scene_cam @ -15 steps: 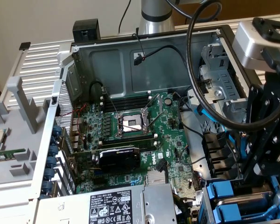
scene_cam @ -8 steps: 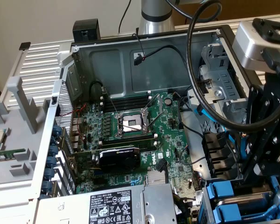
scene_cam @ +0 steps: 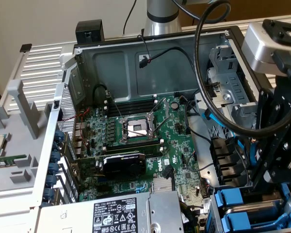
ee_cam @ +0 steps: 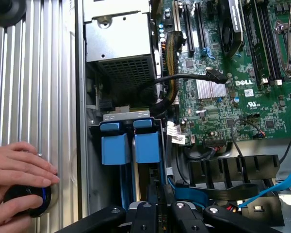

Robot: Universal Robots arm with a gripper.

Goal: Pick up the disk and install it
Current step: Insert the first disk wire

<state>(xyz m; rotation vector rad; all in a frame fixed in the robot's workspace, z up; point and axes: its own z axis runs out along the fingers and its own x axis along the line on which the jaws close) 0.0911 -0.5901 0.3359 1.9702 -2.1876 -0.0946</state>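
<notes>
Exterior view: gripper [scene_cam: 262,179] low at exterior view's right, over drive bay. Disk [scene_cam: 254,208] in blue frame just beneath. Black cable [scene_cam: 218,97] loops across in front of arm.
Wrist view: jaws nearly closed, seemingly pinching disk [ee_cam: 148,145] edge-on; contact obscured. Second blue tray [ee_cam: 115,148] just beside. Hand [ee_cam: 17,165] on black knob [ee_cam: 39,199] outside case.

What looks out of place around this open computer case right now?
A person's hand rests on a black knob on the ribbed panel beside the case. A loose black cable lies across the motherboard, its plug end free.
</notes>
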